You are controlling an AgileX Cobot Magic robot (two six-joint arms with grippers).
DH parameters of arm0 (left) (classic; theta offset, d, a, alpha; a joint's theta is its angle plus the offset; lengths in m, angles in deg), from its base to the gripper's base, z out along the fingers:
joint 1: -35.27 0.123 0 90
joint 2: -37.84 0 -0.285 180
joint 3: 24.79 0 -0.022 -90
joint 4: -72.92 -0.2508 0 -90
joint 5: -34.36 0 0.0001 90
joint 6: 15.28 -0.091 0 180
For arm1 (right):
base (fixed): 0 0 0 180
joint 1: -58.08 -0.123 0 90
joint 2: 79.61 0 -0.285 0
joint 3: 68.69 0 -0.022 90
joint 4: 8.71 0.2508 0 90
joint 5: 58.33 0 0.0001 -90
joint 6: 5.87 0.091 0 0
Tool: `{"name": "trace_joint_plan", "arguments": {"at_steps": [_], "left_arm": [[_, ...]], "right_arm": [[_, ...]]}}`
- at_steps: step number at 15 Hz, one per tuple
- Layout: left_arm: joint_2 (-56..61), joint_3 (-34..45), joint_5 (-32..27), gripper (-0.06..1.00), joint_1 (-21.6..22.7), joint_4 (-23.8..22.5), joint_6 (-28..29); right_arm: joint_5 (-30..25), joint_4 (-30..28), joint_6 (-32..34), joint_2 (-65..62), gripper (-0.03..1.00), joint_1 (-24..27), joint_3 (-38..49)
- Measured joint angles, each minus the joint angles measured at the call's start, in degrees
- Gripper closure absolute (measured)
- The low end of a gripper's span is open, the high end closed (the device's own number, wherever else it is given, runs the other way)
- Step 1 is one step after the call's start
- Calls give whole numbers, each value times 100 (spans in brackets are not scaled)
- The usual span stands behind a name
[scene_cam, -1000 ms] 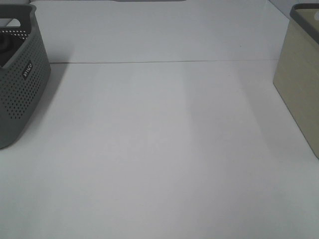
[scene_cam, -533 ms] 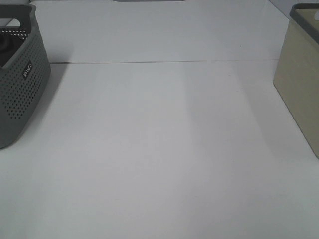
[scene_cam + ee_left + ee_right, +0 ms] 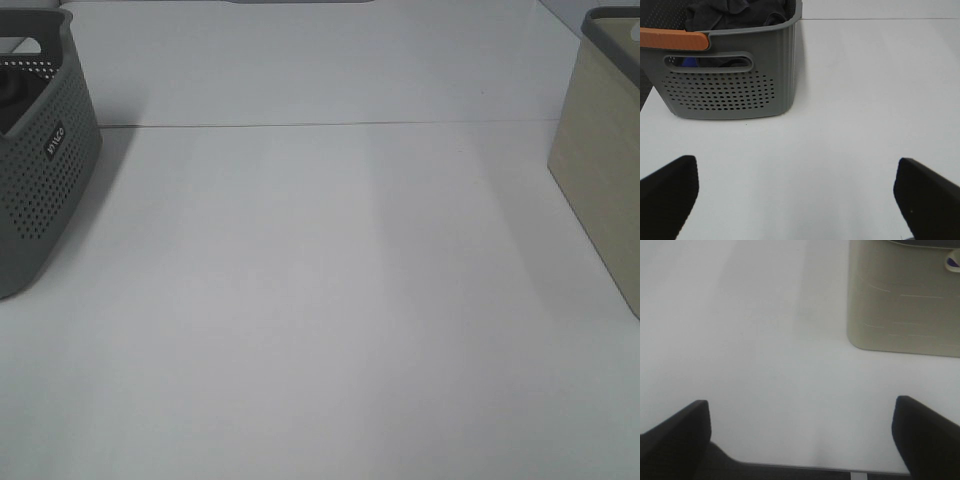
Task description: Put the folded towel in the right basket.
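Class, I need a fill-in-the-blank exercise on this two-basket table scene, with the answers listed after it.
1. The perforated grey basket stands at the ____ edge of the exterior high view.
2. The handle on the grey basket's rim is ____ in colour.
3. The beige basket has a rim coloured ____.
4. Both the left gripper and the right gripper have their jaws ____.

Answers: left; orange; grey; open

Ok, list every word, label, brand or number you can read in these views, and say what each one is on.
Small dark label with white letters on the side wall of the grey perforated basket, high view: blurred, perhaps "WISCO", not certain.
Beige basket: no text visible.
Left wrist view, the grey basket's wall: no label shows.
Right wrist view: nothing readable; a small dark mark at the beige basket's rim is too blurred to tell.
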Motion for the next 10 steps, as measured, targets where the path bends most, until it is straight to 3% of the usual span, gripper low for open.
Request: {"name": "trace_joint_plan", "arguments": {"at_steps": [2,10], "left_arm": [[0,0,0,-5,0,0,0],[0,0,0,-5,0,0,0]], "right_arm": [[0,0,0,0,2,378,0],[0,-172,-183,0,2,401,0]]}}
